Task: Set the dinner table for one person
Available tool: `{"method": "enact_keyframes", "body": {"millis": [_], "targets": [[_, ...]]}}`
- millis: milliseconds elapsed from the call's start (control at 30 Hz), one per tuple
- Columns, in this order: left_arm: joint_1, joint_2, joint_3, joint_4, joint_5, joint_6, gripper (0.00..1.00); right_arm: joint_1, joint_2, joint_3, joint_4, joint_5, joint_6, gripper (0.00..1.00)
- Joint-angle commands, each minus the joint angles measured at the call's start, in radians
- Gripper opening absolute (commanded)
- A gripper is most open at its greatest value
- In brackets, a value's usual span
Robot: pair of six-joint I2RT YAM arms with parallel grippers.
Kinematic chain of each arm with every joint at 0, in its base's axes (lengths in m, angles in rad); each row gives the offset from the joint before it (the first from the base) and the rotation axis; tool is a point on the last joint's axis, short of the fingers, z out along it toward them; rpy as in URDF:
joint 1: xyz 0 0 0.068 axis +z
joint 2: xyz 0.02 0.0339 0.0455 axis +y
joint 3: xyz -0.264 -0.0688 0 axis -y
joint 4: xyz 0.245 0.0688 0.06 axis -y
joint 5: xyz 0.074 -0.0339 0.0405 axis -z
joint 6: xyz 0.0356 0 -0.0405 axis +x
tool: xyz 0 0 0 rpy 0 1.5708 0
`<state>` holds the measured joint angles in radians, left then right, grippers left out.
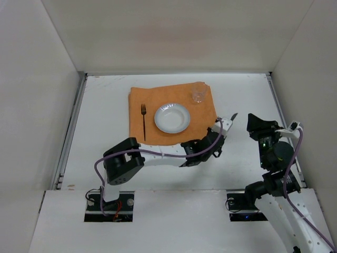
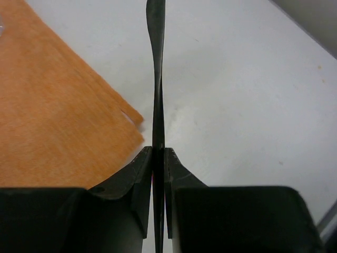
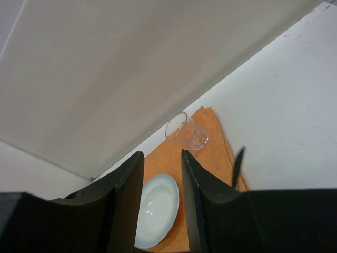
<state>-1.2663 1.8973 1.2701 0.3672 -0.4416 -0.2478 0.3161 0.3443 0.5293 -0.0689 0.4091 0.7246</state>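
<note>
The left tool (image 2: 159, 158) is clamped tight on a knife (image 2: 156, 79), a thin dark piece seen edge-on, its blade running straight out from between the fingers. The right tool (image 3: 161, 156) stands with its jaws apart and nothing between them, well off to the right above the desk (image 1: 105, 132).

The step in hand looks like placing the knife. An orange cloth (image 1: 152, 100) lies on the far middle of the desk and carries a white plate (image 1: 172, 117), a fork (image 1: 143, 121) to the plate's left and a clear glass (image 1: 198, 93) at the far right corner. Only the spot right of the plate is unfilled.

The knife is just beside the cloth's right edge, over bare white desk and not yet over the cloth. Whether its blade touches the surface cannot be told.

The next move probably calls for carrying the knife leftward over the cloth, turning it flat and parallel to the fork, lowering it beside the plate without nudging the rim, then parting the jaws.
</note>
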Motion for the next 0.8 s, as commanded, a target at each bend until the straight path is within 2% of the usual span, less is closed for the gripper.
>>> {"method": "enact_keyframes", "body": {"millis": [0, 300, 533, 767], "targets": [[0.049, -0.038, -0.023, 0.029, -0.120, -0.056, 0.04, 0.010, 0.016, 0.031, 0.030, -0.009, 0.016, 0.40], [0.152, 0.094, 0.110, -0.051, -0.249, -0.195, 0.03, 0.047, 0.136, -0.029, 0.034, -0.088, 0.032, 0.40], [0.179, 0.190, 0.216, -0.207, -0.307, -0.390, 0.02, 0.093, 0.147, -0.068, -0.005, -0.105, 0.021, 0.41], [0.209, 0.253, 0.279, -0.300, -0.329, -0.485, 0.02, 0.111, 0.113, -0.100, -0.017, -0.107, 0.024, 0.42]]}}
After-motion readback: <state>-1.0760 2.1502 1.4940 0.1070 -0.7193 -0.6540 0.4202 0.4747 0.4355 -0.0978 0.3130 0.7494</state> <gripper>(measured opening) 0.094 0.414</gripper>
